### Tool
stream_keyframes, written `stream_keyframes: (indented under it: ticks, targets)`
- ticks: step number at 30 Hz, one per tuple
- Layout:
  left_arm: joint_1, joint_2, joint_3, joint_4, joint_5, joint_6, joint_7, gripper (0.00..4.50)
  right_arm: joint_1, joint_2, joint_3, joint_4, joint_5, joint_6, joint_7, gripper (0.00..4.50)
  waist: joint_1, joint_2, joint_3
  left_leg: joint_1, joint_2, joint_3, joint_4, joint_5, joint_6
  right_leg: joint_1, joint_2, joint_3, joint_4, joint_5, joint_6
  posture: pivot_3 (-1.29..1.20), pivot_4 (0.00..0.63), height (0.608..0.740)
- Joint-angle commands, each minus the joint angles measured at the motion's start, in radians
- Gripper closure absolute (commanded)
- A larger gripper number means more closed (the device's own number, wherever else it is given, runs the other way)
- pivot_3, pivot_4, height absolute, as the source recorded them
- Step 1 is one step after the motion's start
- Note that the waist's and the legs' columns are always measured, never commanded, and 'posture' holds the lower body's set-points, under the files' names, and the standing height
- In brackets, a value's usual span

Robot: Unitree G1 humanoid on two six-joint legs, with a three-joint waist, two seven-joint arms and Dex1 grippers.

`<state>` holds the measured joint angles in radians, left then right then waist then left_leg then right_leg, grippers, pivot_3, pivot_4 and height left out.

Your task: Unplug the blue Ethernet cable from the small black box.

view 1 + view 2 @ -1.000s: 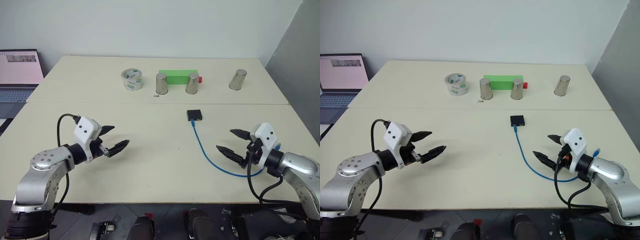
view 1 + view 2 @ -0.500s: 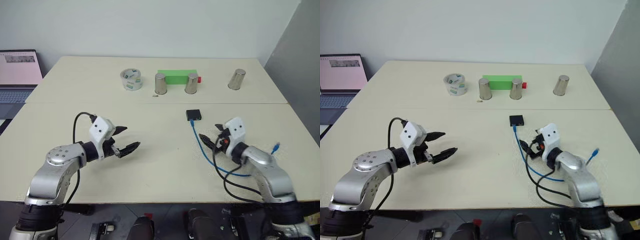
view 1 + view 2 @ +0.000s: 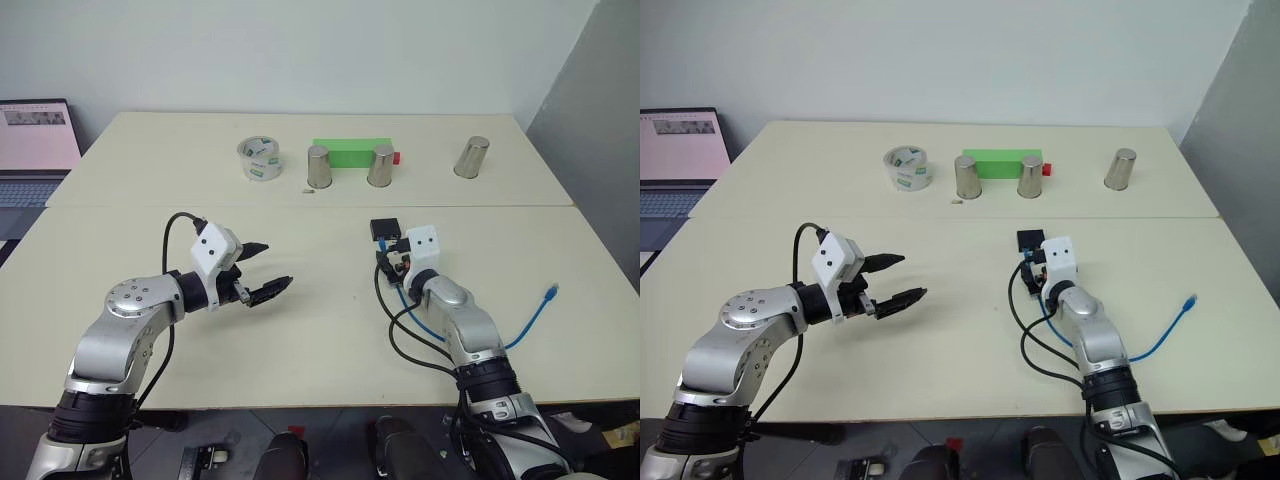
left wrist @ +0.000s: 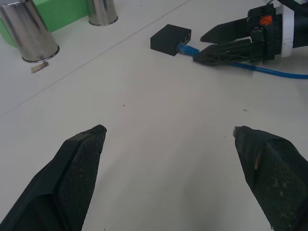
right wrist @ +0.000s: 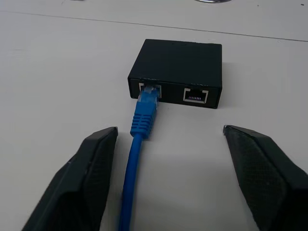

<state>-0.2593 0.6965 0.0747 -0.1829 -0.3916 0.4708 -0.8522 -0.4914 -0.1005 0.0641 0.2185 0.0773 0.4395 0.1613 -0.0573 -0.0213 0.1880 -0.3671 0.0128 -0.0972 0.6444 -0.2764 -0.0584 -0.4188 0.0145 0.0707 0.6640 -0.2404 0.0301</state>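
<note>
Approach step: right gripper [image 5: 163,168] fingers apart, unclenched, straddling cable [image 5: 139,144] plug at box [image 5: 178,67]. Next: clench on plug, pull. Left gripper [image 4: 168,159] released, idle.

Cream tables [image 3: 300,330], white wall [image 3: 300,50]

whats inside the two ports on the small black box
On the small black box, one port holds the plug of the blue Ethernet cable; the port beside it is empty, with contacts visible. How deep the plug sits is covered by the port's frame.
</note>
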Motion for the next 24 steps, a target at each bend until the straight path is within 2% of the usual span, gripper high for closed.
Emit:
stream_keyframes:
  ticks: [1, 8, 11, 15, 19, 24]
  targets:
    - [0.001, -0.006, 0.018, -0.018, -0.001, -0.020, 0.011, 0.00, -0.014, 0.007, 0.028, 0.015, -0.033, -0.017, -0.001, 2.00, 0.000, 0.000, 0.000, 0.000, 0.000, 0.000, 0.000, 0.000, 0.000, 0.000, 0.000, 0.000, 0.000, 0.000, 0.000, 0.00, 0.150, 0.740]
    - [0.009, -0.022, 0.019, -0.021, -0.008, -0.015, 0.022, 0.00, -0.039, -0.015, 0.045, 0.045, -0.073, -0.071, 0.012, 3.71, -0.001, 0.000, 0.000, 0.000, 0.000, 0.000, 0.000, 0.000, 0.000, 0.000, 0.000, 0.000, 0.001, 0.000, 0.000, 0.00, 0.150, 0.740]
    - [0.002, -0.037, 0.032, -0.008, -0.030, 0.013, 0.033, 0.00, -0.033, -0.102, 0.106, 0.025, -0.126, -0.164, 0.108, 4.39, 0.001, 0.000, 0.000, 0.000, 0.000, 0.000, 0.000, 0.000, 0.000, 0.000, 0.000, 0.000, 0.001, 0.000, 0.000, 0.00, 0.150, 0.740]
    - [-0.054, -0.075, 0.094, 0.030, -0.166, 0.141, 0.035, 0.00, -0.008, -0.301, 0.217, -0.017, -0.242, -0.421, 0.258, 4.42, 0.005, 0.000, 0.000, -0.001, -0.001, 0.000, 0.000, 0.000, 0.000, 0.000, -0.001, 0.000, -0.001, 0.000, 0.000, 0.00, 0.150, 0.740]
    - [-0.106, -0.050, 0.114, 0.036, -0.299, 0.283, -0.041, 0.00, -0.011, -0.436, 0.257, -0.023, -0.302, -0.703, 0.331, 4.42, -0.001, 0.000, 0.000, -0.002, -0.001, 0.000, 0.000, 0.000, 0.000, -0.001, -0.001, 0.000, -0.001, 0.000, 0.001, 0.00, 0.150, 0.740]
    - [-0.145, 0.008, 0.083, 0.056, -0.389, 0.395, -0.157, 0.00, -0.047, -0.517, 0.278, -0.023, -0.315, -1.042, 0.390, 4.43, -0.020, 0.000, 0.001, -0.001, -0.001, 0.001, 0.000, 0.000, 0.000, 0.000, 0.000, 0.000, 0.000, 0.000, 0.001, 0.00, 0.150, 0.740]
